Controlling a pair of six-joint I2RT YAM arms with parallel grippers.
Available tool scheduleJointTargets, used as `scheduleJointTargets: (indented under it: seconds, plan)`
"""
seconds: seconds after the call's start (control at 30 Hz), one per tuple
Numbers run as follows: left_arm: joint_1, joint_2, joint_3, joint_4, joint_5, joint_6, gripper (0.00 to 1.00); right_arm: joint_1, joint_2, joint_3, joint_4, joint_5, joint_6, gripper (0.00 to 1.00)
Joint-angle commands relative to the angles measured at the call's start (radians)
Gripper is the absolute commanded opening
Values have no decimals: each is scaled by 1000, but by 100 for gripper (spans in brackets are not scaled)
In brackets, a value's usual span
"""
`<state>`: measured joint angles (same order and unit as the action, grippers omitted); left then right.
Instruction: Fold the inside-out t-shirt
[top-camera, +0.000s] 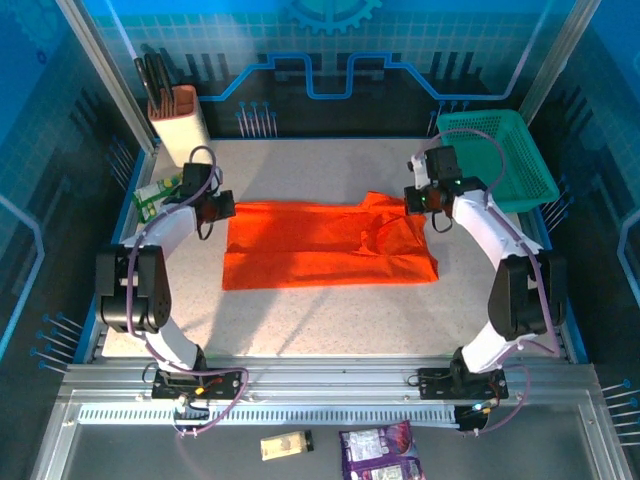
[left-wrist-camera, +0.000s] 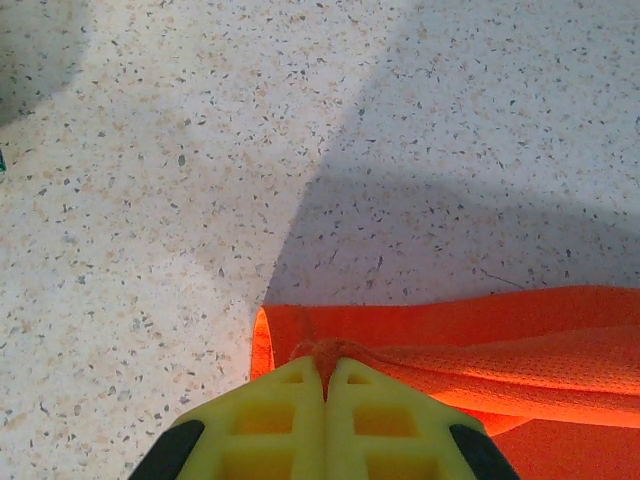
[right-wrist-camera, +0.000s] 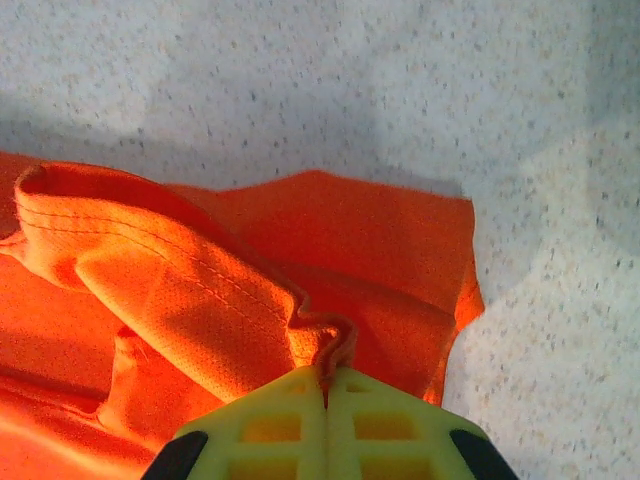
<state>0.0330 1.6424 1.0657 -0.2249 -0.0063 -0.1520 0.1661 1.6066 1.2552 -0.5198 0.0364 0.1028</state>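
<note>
On table (top-camera: 300, 330), t-shirt (top-camera: 320, 250) long axis left-right.

Bright, even light falls from overhead on the speckled table (top-camera: 330, 320); the blue walls around it are dim; soft shadows lie beside the arms; in the left wrist view a broad grey shadow crosses the sharply focused table; in the right wrist view the table looks soft and hazy, the t-shirt (right-wrist-camera: 200, 290) vividly saturated.
</note>
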Motion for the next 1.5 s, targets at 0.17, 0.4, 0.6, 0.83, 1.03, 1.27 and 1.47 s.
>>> scheduleJointTargets:
  seconds: [0.17, 0.4, 0.6, 0.83, 1.03, 1.27, 1.47]
  plan:
    - [5, -81, -151, 63, 39, -80, 5, -13, -101, -166, 80, -7, 59, 0]
    - [4, -124, -192, 40, 35, -93, 14, -10, -136, -276, 112, 26, 79, 0]
    - [4, -189, -249, 25, 23, -140, 32, 4, -201, -348, 92, 57, 120, 11]
    - [-3, -273, -249, -30, 32, -141, 35, 22, -255, -349, 51, 76, 135, 34]
    - [-53, -212, -173, -135, 59, -128, 33, 74, -196, -280, 34, -20, 123, 38]
    - [-74, -82, -88, -288, -58, -190, 32, 126, -25, -131, -55, -76, 100, 43]
    - [-59, -4, -60, -324, -34, -251, 34, 159, 82, -26, -154, 8, 55, 49]
